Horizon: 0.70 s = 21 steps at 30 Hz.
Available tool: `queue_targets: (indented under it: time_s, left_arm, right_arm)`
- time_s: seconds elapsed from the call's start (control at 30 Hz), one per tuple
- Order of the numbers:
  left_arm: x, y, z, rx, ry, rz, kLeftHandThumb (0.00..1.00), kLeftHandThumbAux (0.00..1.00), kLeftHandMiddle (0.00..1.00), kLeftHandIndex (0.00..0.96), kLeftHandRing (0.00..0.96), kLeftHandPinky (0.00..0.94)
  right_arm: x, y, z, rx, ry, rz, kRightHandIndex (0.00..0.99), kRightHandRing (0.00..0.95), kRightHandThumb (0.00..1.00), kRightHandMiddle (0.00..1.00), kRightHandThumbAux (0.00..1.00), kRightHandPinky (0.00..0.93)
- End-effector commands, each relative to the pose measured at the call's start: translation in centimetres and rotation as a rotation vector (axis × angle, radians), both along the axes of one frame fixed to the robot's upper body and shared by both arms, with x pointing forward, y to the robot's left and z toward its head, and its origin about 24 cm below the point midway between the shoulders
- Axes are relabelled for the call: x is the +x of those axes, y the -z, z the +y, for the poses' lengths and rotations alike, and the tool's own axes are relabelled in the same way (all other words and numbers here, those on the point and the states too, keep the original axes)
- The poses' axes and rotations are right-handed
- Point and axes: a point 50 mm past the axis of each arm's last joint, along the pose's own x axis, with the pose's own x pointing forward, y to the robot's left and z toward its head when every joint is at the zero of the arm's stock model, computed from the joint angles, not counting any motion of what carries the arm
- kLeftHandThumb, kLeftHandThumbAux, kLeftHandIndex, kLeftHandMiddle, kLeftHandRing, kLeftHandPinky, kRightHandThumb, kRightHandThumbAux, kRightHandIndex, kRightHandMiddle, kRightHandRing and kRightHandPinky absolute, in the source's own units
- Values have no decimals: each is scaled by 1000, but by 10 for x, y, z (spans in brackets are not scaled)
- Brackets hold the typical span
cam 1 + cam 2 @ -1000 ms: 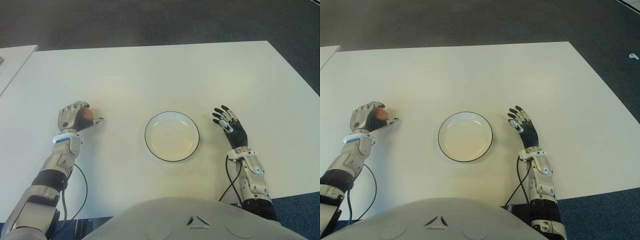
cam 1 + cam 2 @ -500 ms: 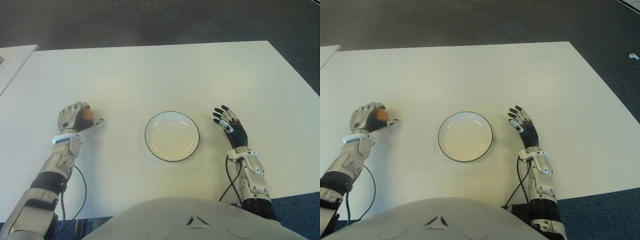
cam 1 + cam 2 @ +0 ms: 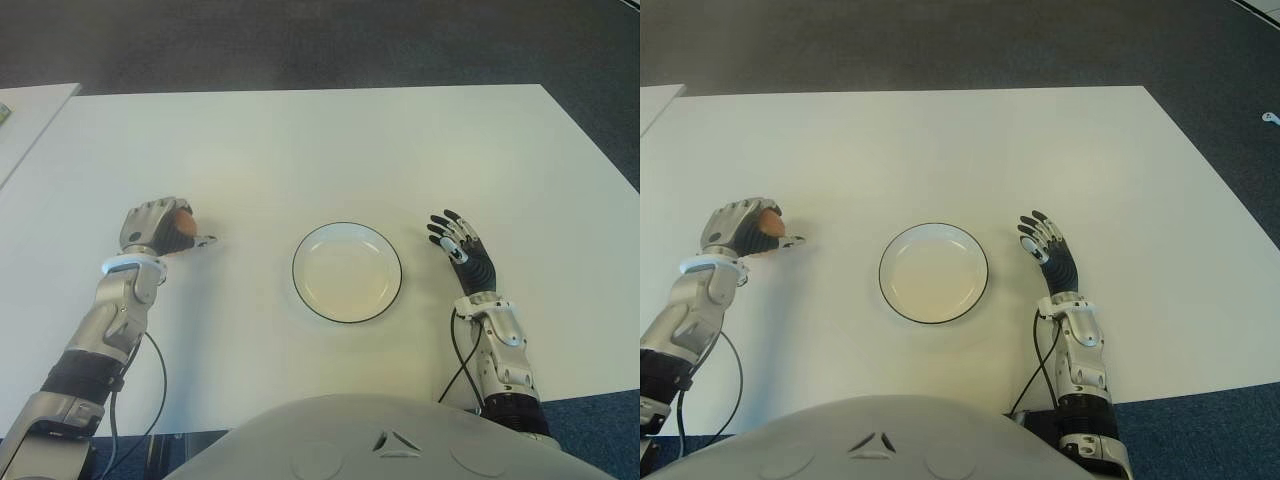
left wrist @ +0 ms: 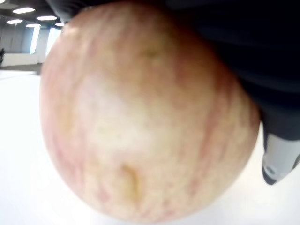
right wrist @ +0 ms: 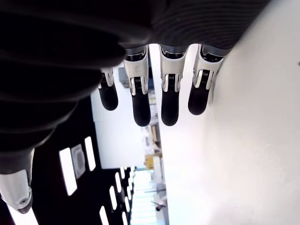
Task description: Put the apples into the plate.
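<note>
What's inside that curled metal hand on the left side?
The left hand is closed around an apple, whose reddish-yellow skin fills the left wrist view. Its fingers cover most of the apple from above. The plate beside it holds nothing.

Plate (image 3: 347,272) mid-table (image 3: 320,150), left hand (image 3: 155,226) with apple (image 3: 183,227) left, right hand (image 3: 461,253) right.

A white table (image 3: 330,140) carries the scene, with dark carpet floor (image 3: 300,40) beyond its far edge. A round white plate (image 3: 347,272) with a dark rim lies on it near the front.
</note>
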Motion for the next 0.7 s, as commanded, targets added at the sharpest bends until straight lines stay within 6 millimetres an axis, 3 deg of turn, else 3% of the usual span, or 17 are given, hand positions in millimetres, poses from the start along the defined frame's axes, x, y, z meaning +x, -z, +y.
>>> queue_targets:
  time_s: [0.03, 0.13, 0.5, 0.7]
  left_arm:
    - [6, -26, -4, 43, 87, -65, 855, 668, 525, 404, 820, 728]
    - [9, -37, -9, 48, 128, -94, 855, 667, 526, 405, 824, 698]
    - [17, -54, -37, 76, 243, -122, 856, 667, 529, 405, 836, 759]
    - [16, -60, -48, 100, 288, -125, 856, 666, 530, 405, 836, 703]
  right_arm:
    - [-11, 21, 4, 23, 16, 97, 136, 201, 161, 232, 567, 190]
    - [-11, 21, 5, 23, 16, 90, 140, 201, 171, 238, 568, 188]
    - [-9, 25, 9, 3, 4, 100, 138, 195, 172, 242, 568, 178]
    - [-8, 27, 10, 4, 6, 110, 133, 192, 171, 233, 568, 179]
